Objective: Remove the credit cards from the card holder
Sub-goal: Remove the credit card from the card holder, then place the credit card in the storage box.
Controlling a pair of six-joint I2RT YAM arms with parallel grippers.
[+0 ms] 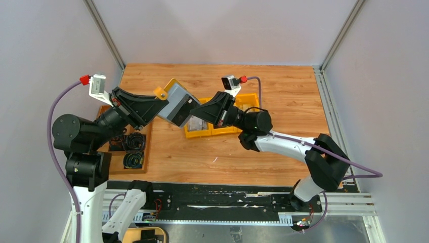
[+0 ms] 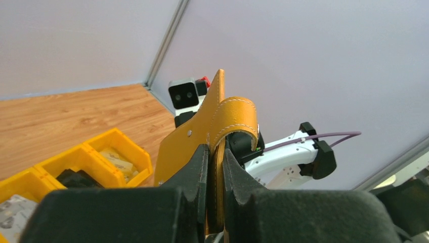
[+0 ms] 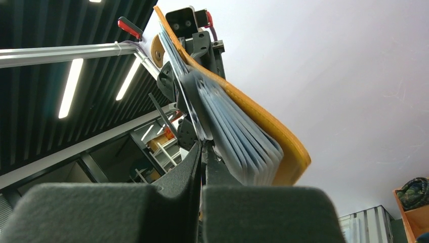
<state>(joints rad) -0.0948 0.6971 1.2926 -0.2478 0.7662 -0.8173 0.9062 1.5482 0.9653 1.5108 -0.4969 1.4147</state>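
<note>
1. The card holder (image 1: 176, 104) is off the counter (image 1: 283, 101), held up between the two arms left of the counter's middle and nearer its far edge, over the left end of the yellow bins (image 1: 202, 134).
2. The left jaws are clamped on the mustard cover (image 2: 187, 147), low down and just below the curled strap (image 2: 235, 114). A small silver stud (image 2: 188, 133) shows on the outer face.
3. The right jaws are pressed together on a thin leaf at the inner side of the fanned pockets (image 3: 238, 136). I cannot tell whether that leaf is a card or a pocket sleeve.
4. Judged by its look, the holder is light. The cover is a soft, stitched, leather-like sheet that bends, so it needs a firm pinch on the spine or cover while the other side pulls.
5. The pockets are thin, smooth, grey-blue sheets stacked like pages. They are probably slippery and floppy, and a pull could drag a pocket instead of a card.
6. Cards would be stiff and flat, so they are best taken by an exposed edge and drawn along the line of the pocket.
7. The bins are hard glossy plastic with straight walls. A brown compartment tray (image 1: 146, 152) holding dark coiled items sits by the counter's left edge.
</note>
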